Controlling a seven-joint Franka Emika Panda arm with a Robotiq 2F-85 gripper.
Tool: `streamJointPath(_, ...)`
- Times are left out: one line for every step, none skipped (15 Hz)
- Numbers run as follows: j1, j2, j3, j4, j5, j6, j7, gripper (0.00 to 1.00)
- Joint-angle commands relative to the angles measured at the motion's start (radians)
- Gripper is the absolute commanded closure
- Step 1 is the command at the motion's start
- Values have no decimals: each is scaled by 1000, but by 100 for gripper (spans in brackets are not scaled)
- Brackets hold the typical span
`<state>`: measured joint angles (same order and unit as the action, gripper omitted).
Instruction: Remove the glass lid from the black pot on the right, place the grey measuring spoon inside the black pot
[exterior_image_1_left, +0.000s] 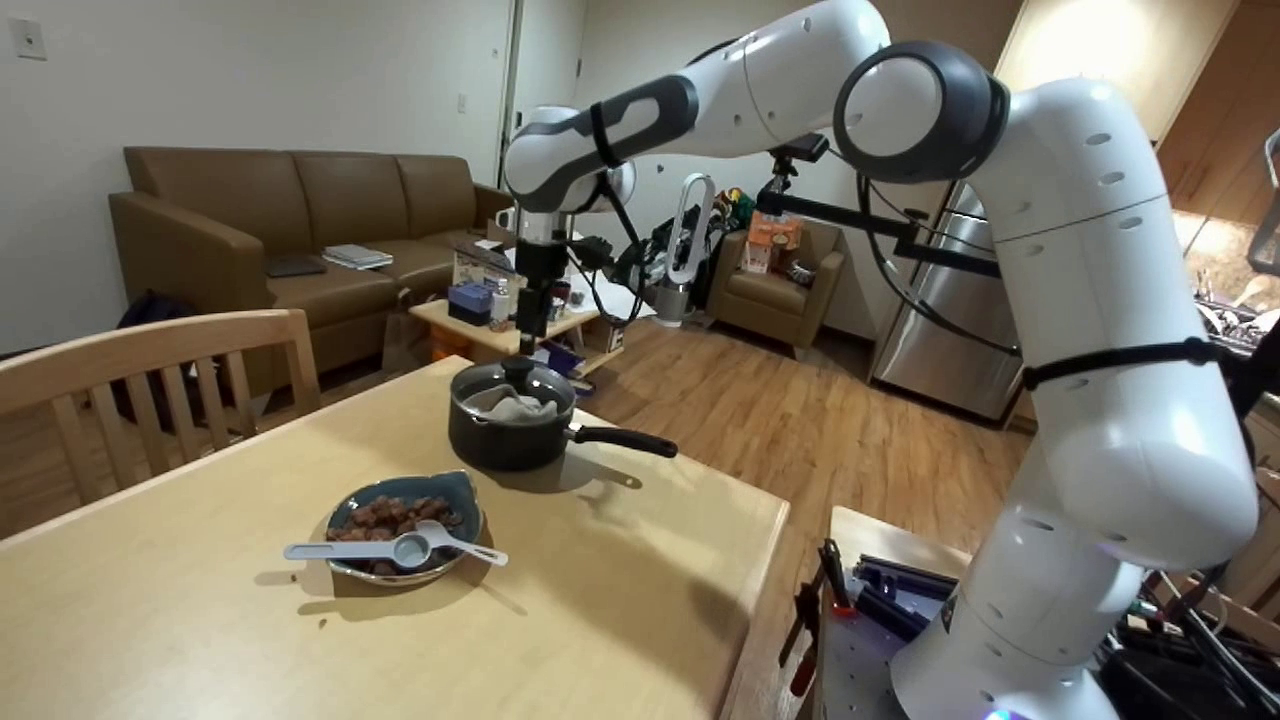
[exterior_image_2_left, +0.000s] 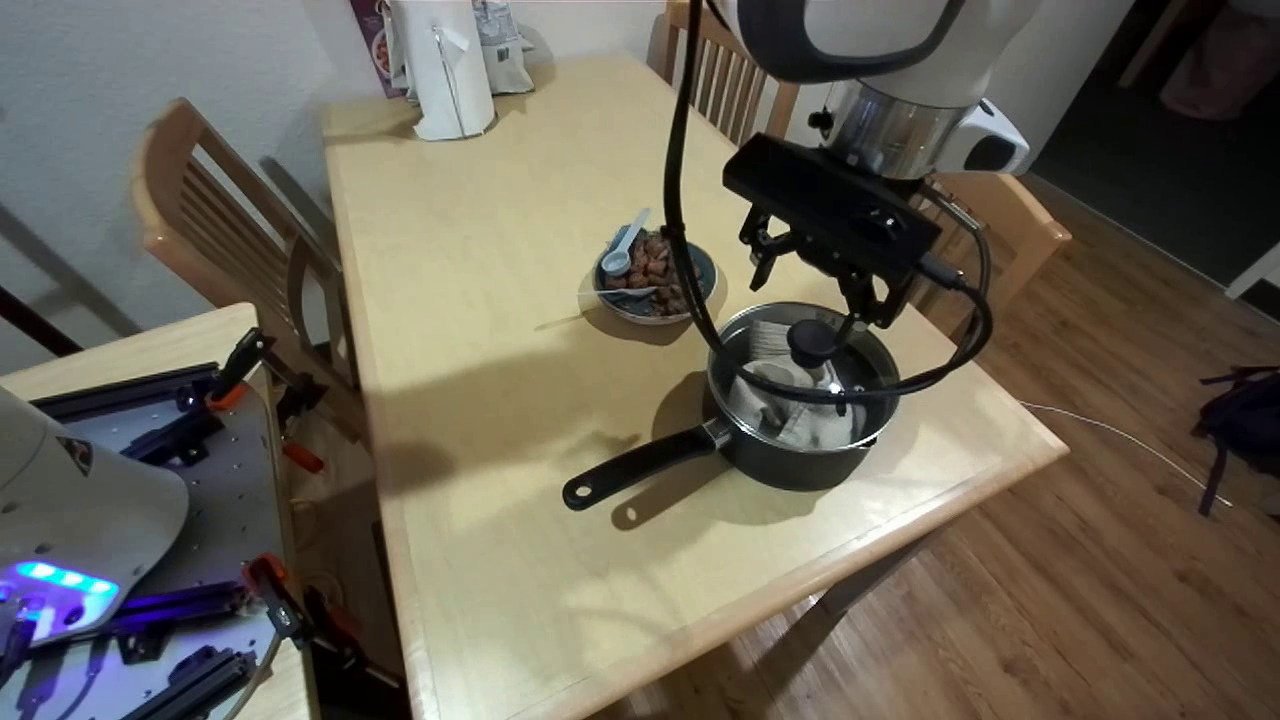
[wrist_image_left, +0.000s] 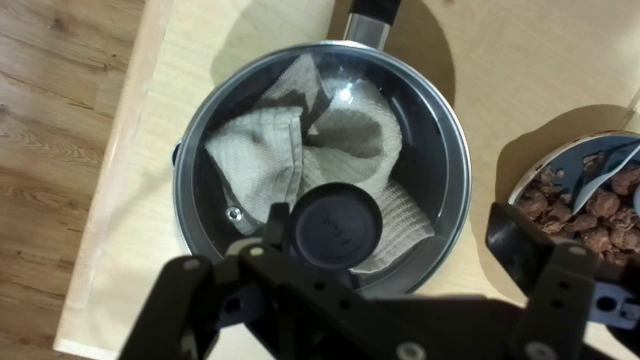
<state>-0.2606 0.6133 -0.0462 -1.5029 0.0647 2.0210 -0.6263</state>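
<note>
Seeing black claw (wrist_image_left: 390, 225) spread, empty; clear-glass metal-rimmed lid (wrist_image_left: 325, 170) on round black pot (exterior_image_1_left: 505, 442); pale-grey meas. spoons (exterior_image_1_left: 427, 540) across blue bowl (exterior_image_1_left: 457, 491). Lid-off, spoon-in look TBD.

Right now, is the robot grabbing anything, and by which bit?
Nothing is held. The gripper is open; in the wrist view the black knob of the glass lid shows between its jaws, with a wide gap on one side.
</note>
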Motion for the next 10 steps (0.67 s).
streamJointPath(6, 44, -6, 61, -65, -16, 3, 0)
streamJointPath(7, 52, -10, 58, -83, 8, 4, 0)
streamJointPath(4, 61, -11, 63, -96, 17, 2, 0)
streamJointPath(0, 76, -14, 70, -108, 31, -2, 0)
streamJointPath(1, 89, -20, 88, -121, 28, 10, 0)
streamJointPath(-1, 99, -21, 94, -127, 34, 7, 0)
streamJointPath(-2, 98, -19, 93, -128, 31, 6, 0)
streamJointPath(-8, 75, -9, 61, -109, 25, 5, 0)
streamJointPath(-9, 80, -9, 63, -110, 25, 5, 0)
streamJointPath(-9, 82, -9, 63, -109, 25, 5, 0)
